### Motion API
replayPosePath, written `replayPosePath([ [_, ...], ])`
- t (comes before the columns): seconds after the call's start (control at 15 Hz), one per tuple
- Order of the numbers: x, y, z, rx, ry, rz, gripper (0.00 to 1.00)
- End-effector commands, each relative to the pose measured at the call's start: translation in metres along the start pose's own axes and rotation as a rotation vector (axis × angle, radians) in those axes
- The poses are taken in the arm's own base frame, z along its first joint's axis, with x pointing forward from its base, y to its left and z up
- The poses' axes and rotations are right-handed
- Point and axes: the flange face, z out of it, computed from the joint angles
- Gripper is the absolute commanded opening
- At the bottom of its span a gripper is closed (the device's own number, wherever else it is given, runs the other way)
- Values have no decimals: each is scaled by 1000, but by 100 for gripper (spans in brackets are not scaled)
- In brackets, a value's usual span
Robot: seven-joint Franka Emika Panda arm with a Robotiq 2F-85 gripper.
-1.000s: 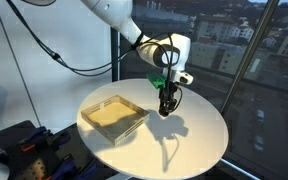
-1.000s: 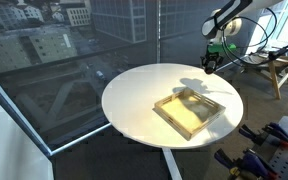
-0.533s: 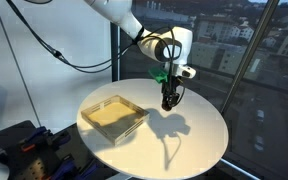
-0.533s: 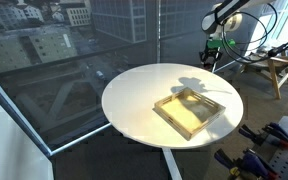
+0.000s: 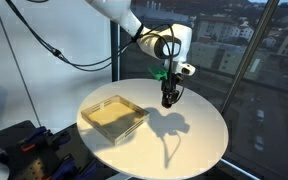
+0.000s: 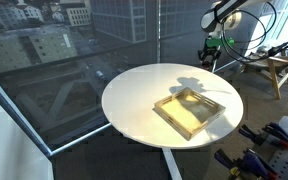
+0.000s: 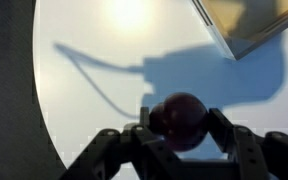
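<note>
My gripper (image 7: 180, 122) is shut on a dark red round ball (image 7: 178, 120), seen between the two black fingers in the wrist view. In both exterior views the gripper (image 5: 169, 99) (image 6: 210, 60) hangs above the round white table (image 5: 199, 135) (image 6: 134, 95), near its far edge and beside a shallow wooden tray (image 5: 114, 114) (image 6: 189, 110). The ball is held clear of the table surface. A corner of the tray (image 7: 254, 25) shows at the top right of the wrist view. The ball is too small to make out in the exterior views.
Large windows with city buildings stand behind the table. Black cables (image 5: 44, 45) hang from the arm. A dark box with tools (image 5: 19, 150) sits low beside the table. A wooden chair (image 6: 279, 70) and clamps (image 6: 274, 135) are near the table's other side.
The gripper has risen a little above the table with the ball still in it. The tray has not moved.
</note>
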Motion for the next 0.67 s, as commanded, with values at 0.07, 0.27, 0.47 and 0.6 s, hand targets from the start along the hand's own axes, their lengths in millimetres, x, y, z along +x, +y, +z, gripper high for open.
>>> replayPosePath([
  [0.07,-9,-12,-13,27,-18,-38,36],
  [0.27,-15,-23,-15,32,-18,-62,36],
  [0.47,-21,-33,-20,39,-14,-82,36],
  [0.6,-25,-39,-23,40,-10,-96,36],
])
